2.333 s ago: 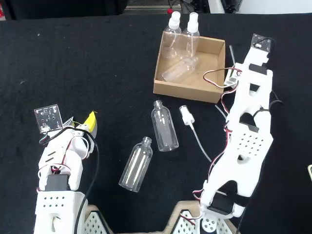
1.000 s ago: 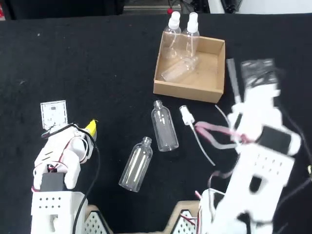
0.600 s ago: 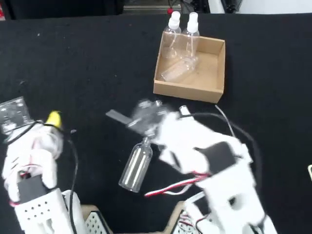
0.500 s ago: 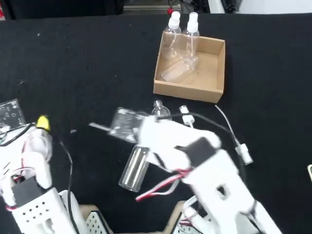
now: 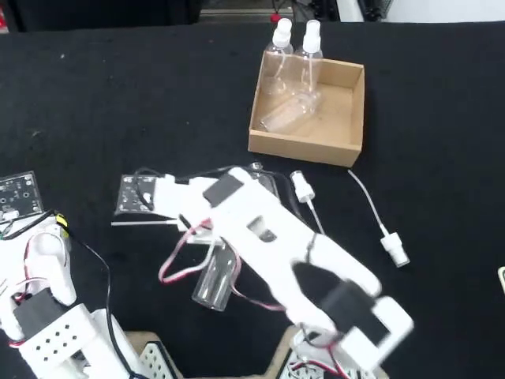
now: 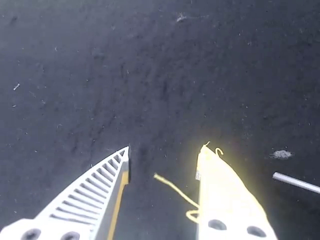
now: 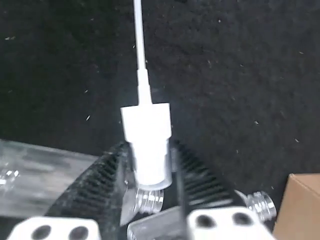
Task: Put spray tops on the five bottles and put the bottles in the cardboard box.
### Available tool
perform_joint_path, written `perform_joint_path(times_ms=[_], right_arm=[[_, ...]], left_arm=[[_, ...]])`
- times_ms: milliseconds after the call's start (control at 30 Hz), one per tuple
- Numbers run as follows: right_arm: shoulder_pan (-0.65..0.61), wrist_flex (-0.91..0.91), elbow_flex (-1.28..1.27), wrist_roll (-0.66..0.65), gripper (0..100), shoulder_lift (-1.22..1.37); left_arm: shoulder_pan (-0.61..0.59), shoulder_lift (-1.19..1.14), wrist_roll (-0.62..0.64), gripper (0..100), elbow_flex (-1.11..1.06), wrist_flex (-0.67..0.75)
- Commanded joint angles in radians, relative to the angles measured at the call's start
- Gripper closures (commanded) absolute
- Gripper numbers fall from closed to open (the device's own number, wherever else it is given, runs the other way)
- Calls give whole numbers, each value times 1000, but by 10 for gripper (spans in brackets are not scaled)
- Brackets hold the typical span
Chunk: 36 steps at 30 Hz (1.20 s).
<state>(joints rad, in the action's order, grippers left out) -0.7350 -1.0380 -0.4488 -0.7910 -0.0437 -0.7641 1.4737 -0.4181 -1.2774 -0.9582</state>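
My right gripper (image 7: pixel 148 156) is shut on a white spray top (image 7: pixel 146 131), whose thin tube (image 5: pixel 142 223) sticks out toward the left arm. The right arm lies across the table's middle and hides most of one open clear bottle (image 5: pixel 267 180). A second open bottle (image 5: pixel 211 281) lies partly under it; its neck (image 7: pixel 149 199) is just below the held top. Two loose spray tops (image 5: pixel 302 189) (image 5: pixel 394 251) lie right of the arm. The cardboard box (image 5: pixel 347 118) holds two capped upright bottles (image 5: pixel 278 55) and one lying down (image 5: pixel 290 112). My left gripper (image 6: pixel 166 150) is open over bare table at the front left.
The black table (image 5: pixel 118 103) has free room at the back left and on the right. A box corner (image 7: pixel 302 200) and another bottle neck (image 7: pixel 260 204) show in the right wrist view. The held top's tube end (image 6: pixel 295 182) reaches into the left wrist view.
The right arm has swung from the right side across to the left, over the bottles, uncovering a spray top on the right. The left arm has pulled back to the left.
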Motion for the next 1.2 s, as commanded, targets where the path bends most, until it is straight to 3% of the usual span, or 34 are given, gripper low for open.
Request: perform_joint_path(times_ms=[0,67,133,300,400,667,833,1033,1167], right_arm=[[-15,-55,148,-8,686,38],[3,-66,173,51,675,13],[40,-64,185,198,693,-35],[123,-158,130,749,744,-193],[126,-186,35,971,763,-243],[121,-153,-71,1106,760,-246],[107,-147,-104,1166,660,-246],[-38,-37,-208,1264,668,-246],[-54,63,-268,1289,669,-246]], left_arm=[[-10,8,-12,785,-7,2],[-8,8,-52,785,-7,2],[15,8,-100,787,-7,-2],[70,8,-118,787,-30,-3],[108,8,-117,787,-56,-2],[142,8,-117,787,-110,3],[142,8,-117,787,-108,3],[143,9,-117,787,-108,3],[140,9,-117,787,-110,3]])
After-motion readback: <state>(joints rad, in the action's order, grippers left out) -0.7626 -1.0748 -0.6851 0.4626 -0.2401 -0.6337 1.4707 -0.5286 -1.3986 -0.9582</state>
